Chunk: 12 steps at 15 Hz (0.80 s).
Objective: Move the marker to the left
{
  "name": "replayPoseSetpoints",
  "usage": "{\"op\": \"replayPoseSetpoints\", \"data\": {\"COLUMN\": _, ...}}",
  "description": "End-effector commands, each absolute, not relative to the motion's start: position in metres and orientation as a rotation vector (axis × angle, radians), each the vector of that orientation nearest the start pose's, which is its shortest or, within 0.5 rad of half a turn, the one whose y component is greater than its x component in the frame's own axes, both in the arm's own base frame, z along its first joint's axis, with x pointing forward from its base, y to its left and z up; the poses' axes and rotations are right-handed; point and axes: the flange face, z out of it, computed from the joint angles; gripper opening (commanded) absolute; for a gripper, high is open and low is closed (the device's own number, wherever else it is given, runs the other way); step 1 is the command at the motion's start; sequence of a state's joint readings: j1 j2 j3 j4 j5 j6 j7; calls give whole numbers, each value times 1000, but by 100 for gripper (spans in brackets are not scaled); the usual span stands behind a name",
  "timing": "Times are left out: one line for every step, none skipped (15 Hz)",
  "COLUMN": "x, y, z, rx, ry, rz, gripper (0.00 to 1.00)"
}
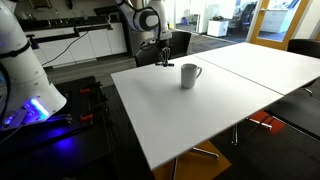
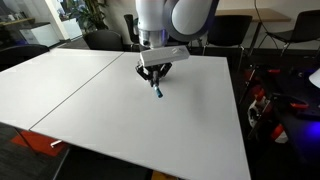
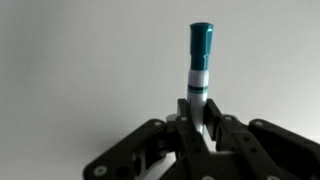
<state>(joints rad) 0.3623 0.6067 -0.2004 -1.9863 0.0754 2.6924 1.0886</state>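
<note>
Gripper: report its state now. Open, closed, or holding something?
Gripper: closed on the marker, whose teal cap sticks out past the fingertips in the wrist view.

Colour findings: table scene

Marker (image 3: 201, 55) — teal-blue cap, white barrel with a thin dark band. Gripper (image 3: 201, 128) matt black; arm (image 2: 160, 25) white and grey. Table (image 2: 100, 95) plain white throughout. Mug (image 1: 189, 75) plain white. Chair (image 1: 303, 47) black. Light (image 1: 35, 112) beside the table — blue-violet
</note>
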Motion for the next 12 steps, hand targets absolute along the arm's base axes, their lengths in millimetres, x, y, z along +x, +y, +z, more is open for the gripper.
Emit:
{"op": "replayPoseSetpoints", "data": {"x": 641, "y": 98, "z": 192, "rx": -2769, "ry": 1432, "rz": -196, "gripper": 5}}
{"op": "replayPoseSetpoints", "data": {"x": 650, "y": 100, "z": 196, "rx": -2767, "ry": 1430, "rz": -207, "gripper": 5}}
{"op": "replayPoseSetpoints", "data": {"x": 657, "y": 101, "z": 198, "rx": -2763, "ry": 1431, "rz": -221, "gripper": 5}}
{"op": "replayPoseSetpoints", "data": {"x": 665, "y": 103, "z": 200, "rx": -2772, "ry": 1416, "rz": -225, "gripper": 5}}
{"op": "replayPoseSetpoints", "data": {"x": 672, "y": 106, "z": 200, "rx": -2785, "ry": 1396, "rz": -230, "gripper": 5}}
{"op": "replayPoseSetpoints", "data": {"x": 679, "y": 111, "z": 199, "rx": -2800, "ry": 1377, "rz": -239, "gripper": 5}}
{"op": "replayPoseSetpoints", "data": {"x": 685, "y": 115, "z": 198, "rx": -2819, "ry": 1354, "rz": -240, "gripper": 5}}
{"op": "replayPoseSetpoints", "data": {"x": 690, "y": 120, "z": 196, "rx": -2838, "ry": 1331, "rz": -245, "gripper": 5}}
{"op": "replayPoseSetpoints", "data": {"x": 696, "y": 125, "z": 193, "rx": -2857, "ry": 1303, "rz": -246, "gripper": 5}}
{"op": "replayPoseSetpoints", "data": {"x": 701, "y": 130, "z": 189, "rx": -2872, "ry": 1281, "rz": -251, "gripper": 5}}
{"op": "replayPoseSetpoints", "data": {"x": 706, "y": 134, "z": 186, "rx": -2886, "ry": 1253, "rz": -255, "gripper": 5}}
{"op": "replayPoseSetpoints", "data": {"x": 711, "y": 137, "z": 182, "rx": -2894, "ry": 1237, "rz": -262, "gripper": 5}}
